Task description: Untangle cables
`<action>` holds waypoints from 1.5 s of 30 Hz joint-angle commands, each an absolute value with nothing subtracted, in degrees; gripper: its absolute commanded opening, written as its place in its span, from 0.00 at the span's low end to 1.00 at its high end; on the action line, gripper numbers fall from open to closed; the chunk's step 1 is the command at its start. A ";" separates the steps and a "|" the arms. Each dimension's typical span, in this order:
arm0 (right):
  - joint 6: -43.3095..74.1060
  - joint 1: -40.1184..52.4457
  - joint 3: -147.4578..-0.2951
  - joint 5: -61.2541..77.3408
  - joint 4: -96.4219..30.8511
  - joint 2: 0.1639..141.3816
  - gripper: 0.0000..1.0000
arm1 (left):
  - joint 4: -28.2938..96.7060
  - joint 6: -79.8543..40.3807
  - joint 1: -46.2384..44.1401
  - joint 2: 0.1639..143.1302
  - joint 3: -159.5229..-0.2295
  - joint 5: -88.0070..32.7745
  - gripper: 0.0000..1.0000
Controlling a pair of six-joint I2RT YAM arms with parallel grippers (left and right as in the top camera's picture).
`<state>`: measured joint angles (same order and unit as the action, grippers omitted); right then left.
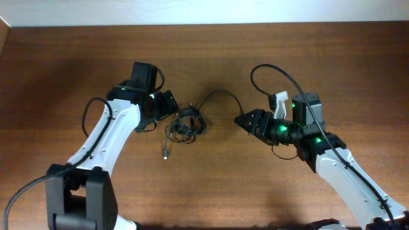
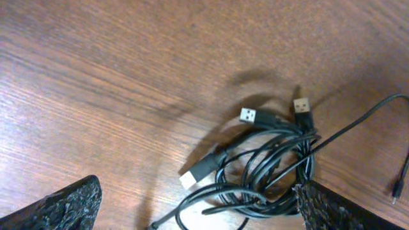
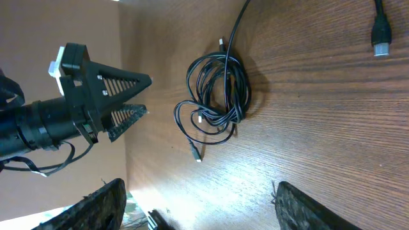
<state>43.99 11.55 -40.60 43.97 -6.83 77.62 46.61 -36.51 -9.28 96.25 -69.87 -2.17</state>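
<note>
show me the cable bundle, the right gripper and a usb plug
cable bundle (image 1: pixel 187 121), overhead, middle of the knot
right gripper (image 1: pixel 241 119), overhead, between its fingertips
usb plug (image 2: pixel 248 115), left wrist, metal end

**Three views, one shared middle**

The overhead camera looks straight down from far off and takes in the whole bench (image 1: pixel 211 57) and both arms. The left wrist camera sits close above the cables (image 2: pixel 265 169), facing down at the wood. The right wrist camera stands farther back, turned sideways, and looks across the bench at the left hand (image 3: pixel 147 96). All three views share the cables.
</note>
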 commanded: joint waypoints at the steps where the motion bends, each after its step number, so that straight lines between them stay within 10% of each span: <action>1: 43.97 11.60 -40.40 43.62 -6.72 77.03 0.75 | 46.22 -36.93 -10.41 96.82 -70.30 -16.73 0.99; 4: 43.94 11.60 -40.40 43.62 -6.74 77.03 0.75 | 44.62 -36.95 -12.25 96.82 -70.30 -30.41 0.97; 7: 43.94 11.60 -40.40 43.59 -7.16 77.03 0.75 | 46.00 -51.40 -14.20 96.86 -70.30 -23.92 0.65; 20: 43.72 11.60 -40.40 42.78 -10.37 77.03 0.75 | 47.62 -96.79 -22.00 101.03 -69.30 -11.09 0.43; 33: 42.17 11.60 -40.40 42.81 -11.22 77.03 0.75 | 42.04 -98.10 -21.98 111.96 -69.30 -11.90 0.24; 37: 42.17 11.60 -40.40 42.81 -12.14 77.03 0.74 | 42.04 -98.08 -21.98 113.93 -69.30 -11.07 0.00; 45: 42.19 11.60 -40.40 43.20 -14.90 77.03 0.75 | 42.09 -86.30 -21.45 112.51 -70.85 -11.46 0.00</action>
